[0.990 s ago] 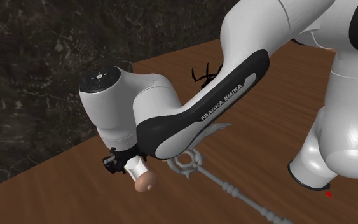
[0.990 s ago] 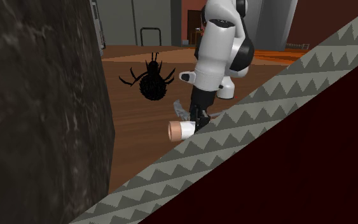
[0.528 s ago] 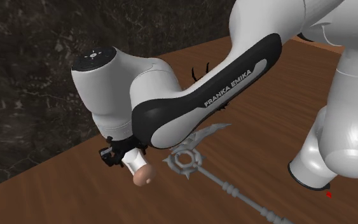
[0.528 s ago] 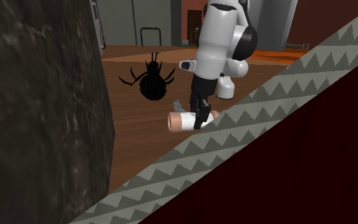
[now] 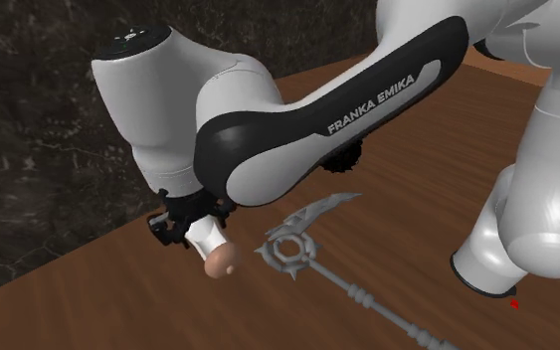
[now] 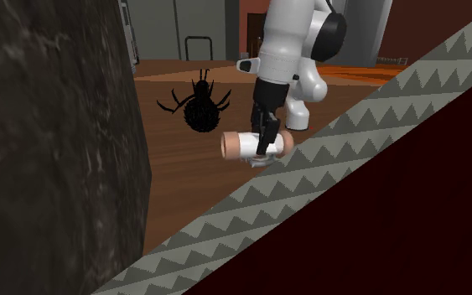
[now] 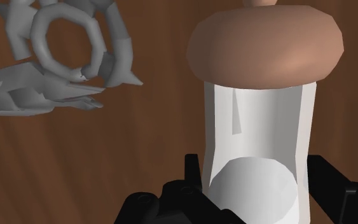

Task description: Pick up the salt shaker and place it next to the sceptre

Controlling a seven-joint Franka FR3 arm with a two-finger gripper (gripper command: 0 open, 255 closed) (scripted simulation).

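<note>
Two black fingers [image 7: 330, 191] of your gripper [image 5: 196, 227] are clamped on the white body of the salt shaker [image 5: 216, 257]; it is held about level, its pinkish-brown cap [image 7: 266, 48] pointing sideways above the wooden table [image 5: 98, 298]. Reading the shoulder view from its left, you have the dark marbled wall [image 5: 39, 149], then the gripper with the shaker, then the ringed head of the grey sceptre [image 5: 289, 251] just beside the cap, its shaft running off to the lower right; the shaker is still being carried, so the step in hand is not yet the setting-down. Once over a free spot beside the sceptre, lower slowly and straight, and watch the second exterior view for contact; steer the cap clear of the sceptre's spikes and blade. Held on its side, the shaker will likely roll when freed; stand it upright first if you can, part the fingers only once it rests, and withdraw upward, away from the sceptre.
</note>
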